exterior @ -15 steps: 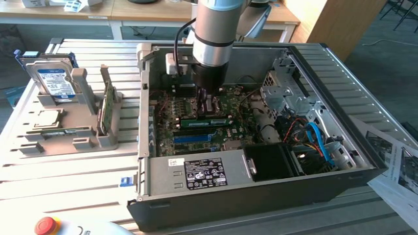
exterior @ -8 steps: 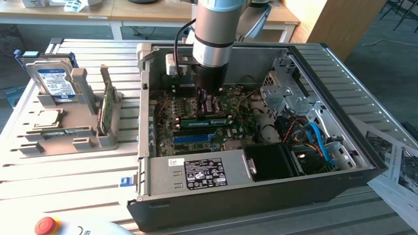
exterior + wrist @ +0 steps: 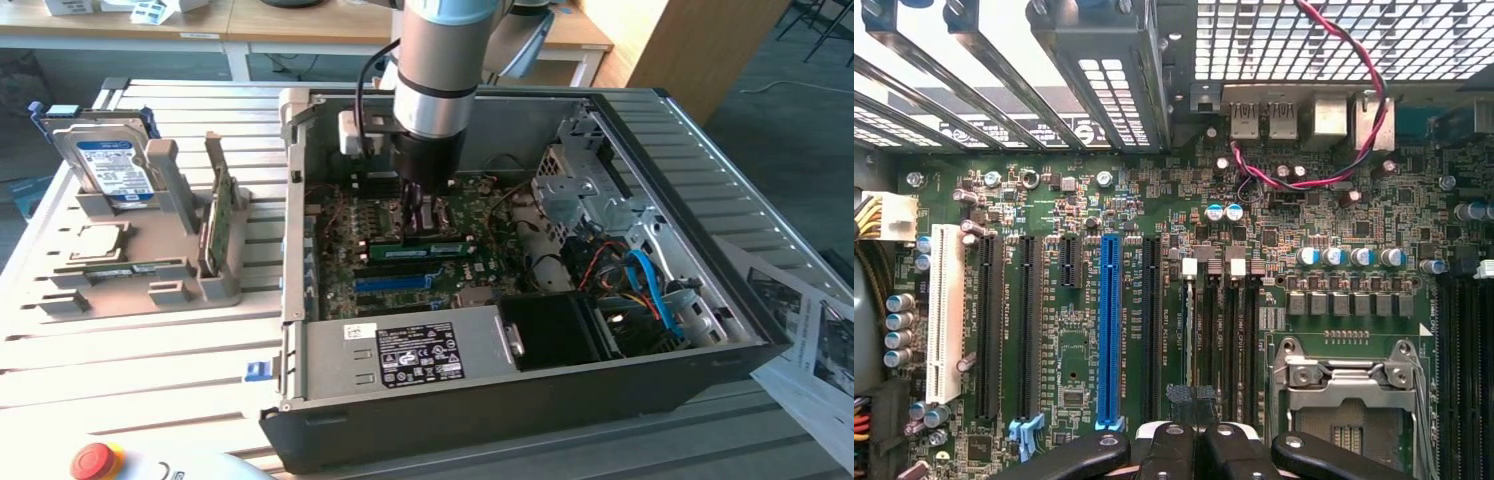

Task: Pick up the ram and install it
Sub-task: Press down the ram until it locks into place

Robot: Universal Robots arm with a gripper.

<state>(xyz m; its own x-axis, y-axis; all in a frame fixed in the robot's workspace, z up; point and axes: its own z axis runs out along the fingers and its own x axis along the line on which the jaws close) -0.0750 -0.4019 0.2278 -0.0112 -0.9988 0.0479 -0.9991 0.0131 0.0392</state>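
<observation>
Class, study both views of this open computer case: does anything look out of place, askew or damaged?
Nothing looks damaged or spilled. The ram lies level among the motherboard slots beneath the gripper, its fingers shut. The CPU socket stands empty.

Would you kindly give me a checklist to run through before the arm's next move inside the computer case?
1. Jaws of the gripper shut: ok.
2. The gripper above the black memory slots: ok.
3. Long green ram stick with white label lying along the slots beneath the gripper: ok.
4. Ram stick pressed fully home: cannot tell.
5. Red-and-black twisted wire clear of the slots: ok.
</observation>
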